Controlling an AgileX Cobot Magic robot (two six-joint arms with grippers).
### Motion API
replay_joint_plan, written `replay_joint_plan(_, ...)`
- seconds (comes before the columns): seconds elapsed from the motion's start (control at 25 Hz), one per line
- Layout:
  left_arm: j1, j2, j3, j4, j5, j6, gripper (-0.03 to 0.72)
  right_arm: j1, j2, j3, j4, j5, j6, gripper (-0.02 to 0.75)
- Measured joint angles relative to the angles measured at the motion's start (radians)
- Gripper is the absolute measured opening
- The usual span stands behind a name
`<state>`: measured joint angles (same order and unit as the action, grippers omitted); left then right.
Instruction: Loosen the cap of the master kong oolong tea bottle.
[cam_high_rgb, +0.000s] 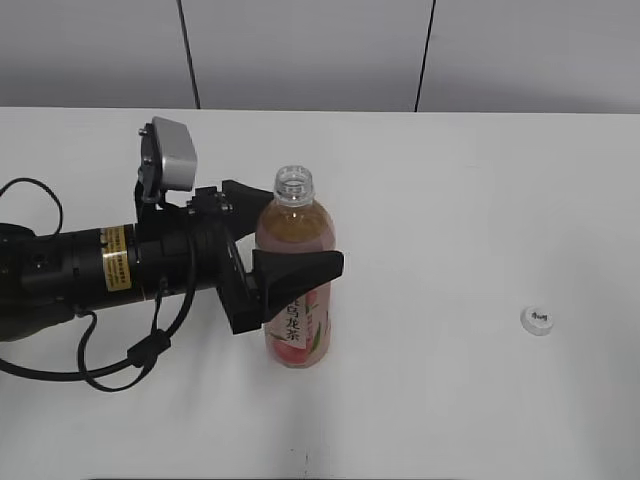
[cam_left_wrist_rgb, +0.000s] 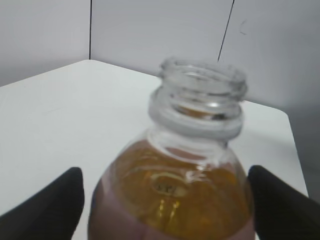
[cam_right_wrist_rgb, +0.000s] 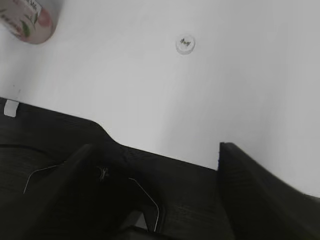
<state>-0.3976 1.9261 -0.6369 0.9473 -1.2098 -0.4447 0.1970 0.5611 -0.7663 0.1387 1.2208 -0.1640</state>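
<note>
Upright, the master kong oolong tea bottle (cam_high_rgb: 296, 280) stands near the middle of the white desk (cam_high_rgb: 450, 200), its long axis vertical and its open mouth pointing toward twelve o'clock in the exterior view. It is slim and clear, filled with amber tea up to the shoulder, with a pink label carrying a white vertical strip of Chinese characters. The threaded neck is bare and a clear ring sits below the threads.

The left gripper (cam_high_rgb: 290, 235) reaches in from nine o'clock, and its black jaws are open around the bottle's body at the top of the label, one at the back and one across the front. In the left wrist view the bottle (cam_left_wrist_rgb: 175, 190) fills the centre, with a dark finger on either side.

The cap (cam_high_rgb: 537, 320) lies flat on the desk well apart from the bottle, toward four o'clock, small, round and white with a dark mark on top.

The right gripper (cam_right_wrist_rgb: 165, 195) is out beyond the desk's edge, its jaws spread wide with nothing between them.
</note>
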Motion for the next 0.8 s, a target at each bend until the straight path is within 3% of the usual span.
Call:
replay_joint_plan(0.36, 0.000, 0.000, 0.000, 0.001, 0.000, 0.000, 0.615, 0.000, -0.390, 0.145, 0.008, 0.004, -0.029, 0.557)
replay_joint_plan(0.8, 0.000, -0.042, 0.001, 0.028, 0.001, -0.033, 0.612, 0.000, -0.437, 0.209, 0.010, 0.005, -0.064, 0.557)
